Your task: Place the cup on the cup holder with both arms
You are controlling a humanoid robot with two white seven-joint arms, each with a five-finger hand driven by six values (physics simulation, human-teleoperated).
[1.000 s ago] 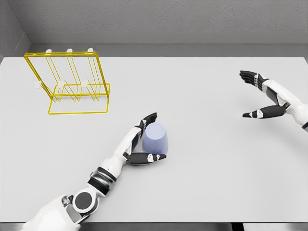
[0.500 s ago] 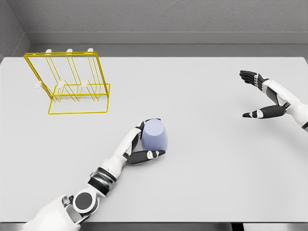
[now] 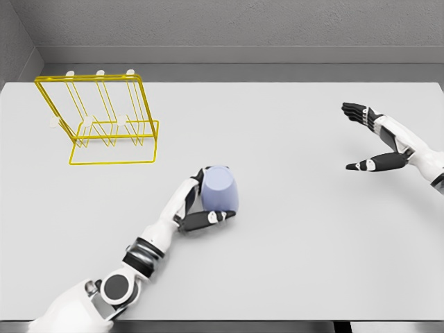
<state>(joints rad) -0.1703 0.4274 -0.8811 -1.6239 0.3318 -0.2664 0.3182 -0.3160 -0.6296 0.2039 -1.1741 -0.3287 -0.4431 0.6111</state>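
Note:
A pale lavender cup [image 3: 220, 189] stands upside down on the table a little left of centre, slightly tilted. My left hand [image 3: 200, 204] is shut on it, thumb across its near side and fingers behind it. The yellow wire cup holder [image 3: 99, 118] with white-tipped pegs stands at the far left of the table, well apart from the cup. My right hand [image 3: 365, 139] hovers at the right edge with fingers spread, holding nothing.
The grey table [image 3: 277, 208] ends at a grey back wall [image 3: 222, 28]. Its front edge runs along the bottom of the view.
My left hand has closed round the cup and shifted it slightly up and to the left, tilting it. The right hand has drifted a little to the left.

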